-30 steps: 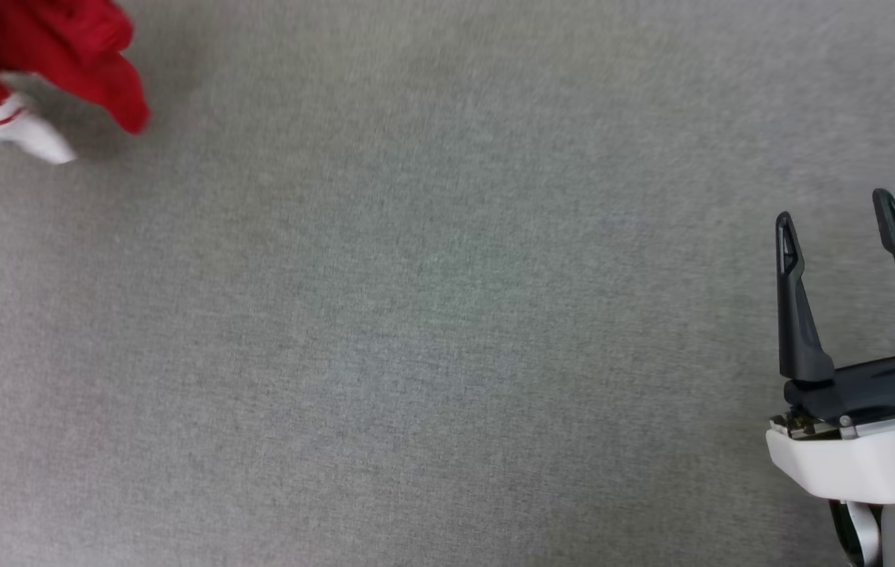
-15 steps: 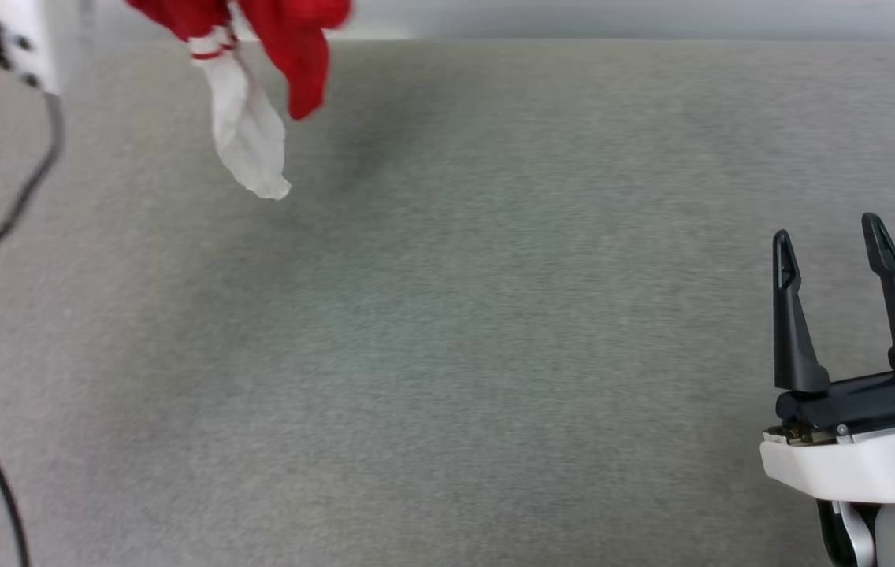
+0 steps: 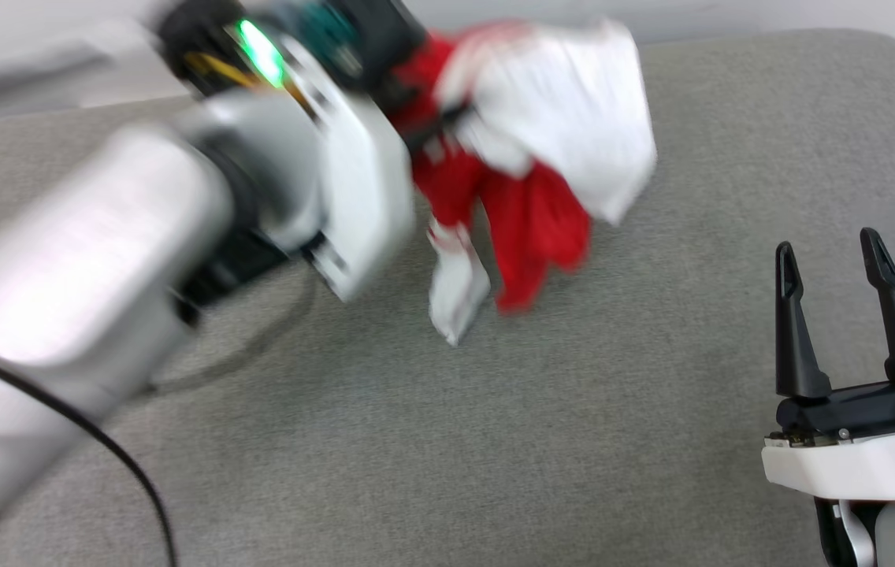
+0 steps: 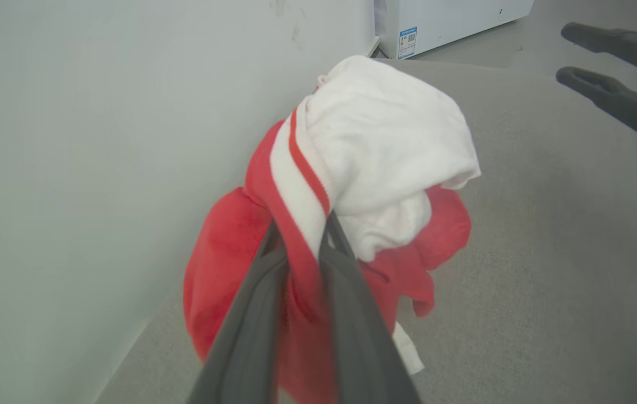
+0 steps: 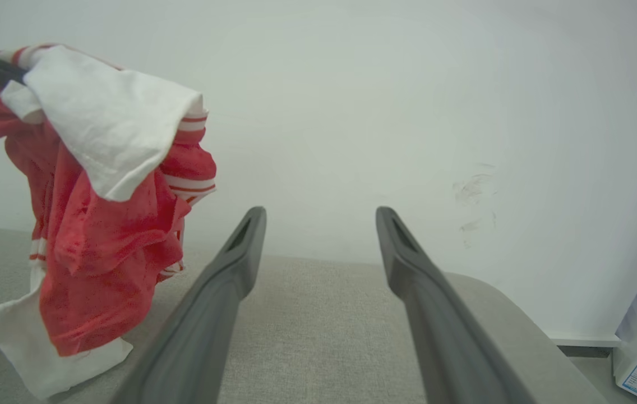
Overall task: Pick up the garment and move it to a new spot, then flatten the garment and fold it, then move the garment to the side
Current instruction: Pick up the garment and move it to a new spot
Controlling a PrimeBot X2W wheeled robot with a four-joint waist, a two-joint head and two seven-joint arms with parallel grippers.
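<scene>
The garment (image 3: 542, 165) is a bunched red jersey with white sleeves and red-and-white striped trim. It hangs over the grey table, its lowest white tip down at the surface. My left gripper (image 3: 436, 118), blurred, is shut on the garment's upper part. In the left wrist view its fingers (image 4: 262, 314) pinch the striped trim of the garment (image 4: 386, 140). My right gripper (image 3: 830, 252) stands open and bare at the lower right, well apart from the cloth. The right wrist view has its gripper (image 5: 321, 213) with wide jaws and the garment (image 5: 105, 224) hanging to the left.
The grey fabric-covered table (image 3: 495, 441) has a rounded far right corner (image 3: 889, 55) and stands against a white wall (image 5: 408, 84). A white cabinet with a label (image 4: 447, 22) stands beyond that corner. A black cable (image 3: 140, 488) trails from my left arm.
The head camera has shifted. My left arm has swung in from the upper left toward the middle, carrying the garment with it. The right gripper stays open but has moved a little.
</scene>
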